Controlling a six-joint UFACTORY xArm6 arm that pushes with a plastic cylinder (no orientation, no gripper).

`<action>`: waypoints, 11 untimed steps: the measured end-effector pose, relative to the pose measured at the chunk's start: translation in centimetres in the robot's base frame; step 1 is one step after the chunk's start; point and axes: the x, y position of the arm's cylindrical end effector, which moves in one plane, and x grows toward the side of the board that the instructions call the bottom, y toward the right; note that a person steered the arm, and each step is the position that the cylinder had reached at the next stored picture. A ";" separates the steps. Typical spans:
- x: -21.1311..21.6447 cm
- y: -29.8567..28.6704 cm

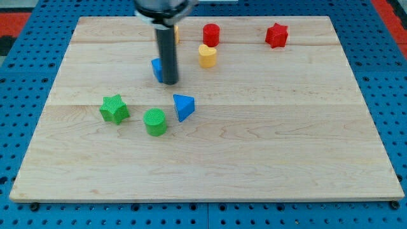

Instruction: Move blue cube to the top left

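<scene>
The blue cube sits on the wooden board, left of centre in the upper half, mostly hidden behind my rod. My tip rests right against the cube's right side, at its lower right. A blue triangular block lies just below and to the right of my tip.
A green star and a green cylinder lie at lower left. A yellow heart, a red cylinder and a red star lie near the top. An orange-yellow block peeks out behind the rod.
</scene>
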 end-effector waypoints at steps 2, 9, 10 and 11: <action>-3.5 0.2; -12.2 -5.6; -11.6 -3.8; -7.9 -4.6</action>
